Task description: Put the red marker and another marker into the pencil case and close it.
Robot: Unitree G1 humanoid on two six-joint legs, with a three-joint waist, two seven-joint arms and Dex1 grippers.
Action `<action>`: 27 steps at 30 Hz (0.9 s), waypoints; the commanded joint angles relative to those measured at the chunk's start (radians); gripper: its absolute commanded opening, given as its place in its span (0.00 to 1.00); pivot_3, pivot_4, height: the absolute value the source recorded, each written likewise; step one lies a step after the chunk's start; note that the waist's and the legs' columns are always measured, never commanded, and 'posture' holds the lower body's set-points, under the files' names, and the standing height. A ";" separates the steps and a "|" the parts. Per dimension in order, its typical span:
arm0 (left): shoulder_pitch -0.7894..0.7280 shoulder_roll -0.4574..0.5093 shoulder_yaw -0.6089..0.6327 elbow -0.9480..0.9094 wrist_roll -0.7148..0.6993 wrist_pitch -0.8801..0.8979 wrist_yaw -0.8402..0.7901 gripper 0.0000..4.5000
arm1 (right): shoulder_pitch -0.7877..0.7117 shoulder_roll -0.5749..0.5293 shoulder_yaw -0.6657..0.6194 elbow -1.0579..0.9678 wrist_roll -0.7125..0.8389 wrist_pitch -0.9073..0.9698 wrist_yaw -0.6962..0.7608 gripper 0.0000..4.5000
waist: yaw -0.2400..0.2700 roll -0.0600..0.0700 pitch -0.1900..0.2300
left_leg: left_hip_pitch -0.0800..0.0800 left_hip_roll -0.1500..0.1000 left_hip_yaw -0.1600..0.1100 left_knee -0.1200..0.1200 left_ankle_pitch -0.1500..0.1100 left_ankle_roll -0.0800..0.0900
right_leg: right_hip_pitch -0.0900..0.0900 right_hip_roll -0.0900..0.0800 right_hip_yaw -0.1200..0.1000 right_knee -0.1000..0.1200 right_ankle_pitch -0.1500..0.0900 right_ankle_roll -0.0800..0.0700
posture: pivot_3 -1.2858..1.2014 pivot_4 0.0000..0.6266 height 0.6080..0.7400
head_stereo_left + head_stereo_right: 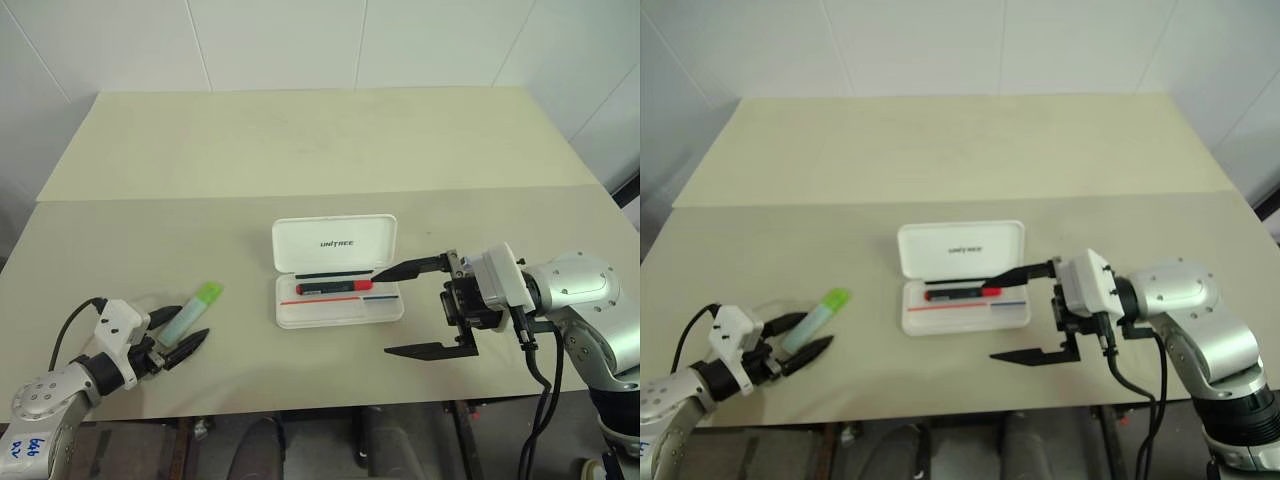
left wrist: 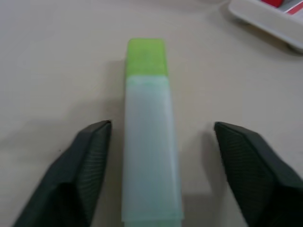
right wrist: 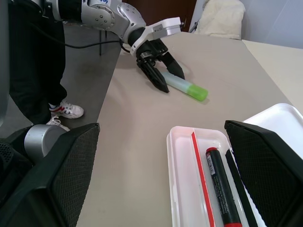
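One marker (image 1: 336,287) lies in the open case (image 1: 338,272) mid-worktop; the green marker (image 1: 194,309) lies left, between the left pincer's (image 1: 185,333) part-open fingers, untouched. Close squarely on its barrel. Right pincer (image 1: 430,308) gapes empty.

The green marker (image 2: 150,142) runs off the left wrist view's edge at its near end. The pencil case (image 2: 265,21) is cropped there and blurred. The red marker (image 3: 221,191) is cropped too.
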 commanded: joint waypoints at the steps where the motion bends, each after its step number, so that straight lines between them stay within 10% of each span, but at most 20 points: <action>1: 0.000 -0.006 -0.002 0.009 0.019 -0.003 0.020 0.47 | 0.003 -0.008 -0.027 -0.022 0.006 -0.020 -0.007 1.00 | 0.000 0.000 0.000 | 0.000 0.000 0.000 0.000 0.000 0.000 | 0.000 0.000 0.000 0.000 0.000 0.000 | 0.52 0.24 1.00; 4: -0.005 -0.004 -0.009 0.016 0.024 -0.005 0.024 0.25 | 0.005 -0.007 -0.028 -0.020 0.002 -0.023 -0.010 1.00 | 0.000 0.000 0.000 | 0.000 0.000 0.000 0.000 0.000 0.000 | 0.000 0.000 0.000 0.000 0.000 0.000 | 0.52 0.24 1.00; 27: -0.185 0.093 -0.100 -0.114 -0.107 -0.070 -0.270 0.25 | 0.252 -0.091 -0.225 0.199 -0.111 -0.166 -0.019 1.00 | 0.026 0.000 0.000 | 0.000 0.000 0.001 0.001 0.000 0.000 | 0.000 0.000 0.000 -0.001 0.000 0.000 | 0.52 0.24 1.00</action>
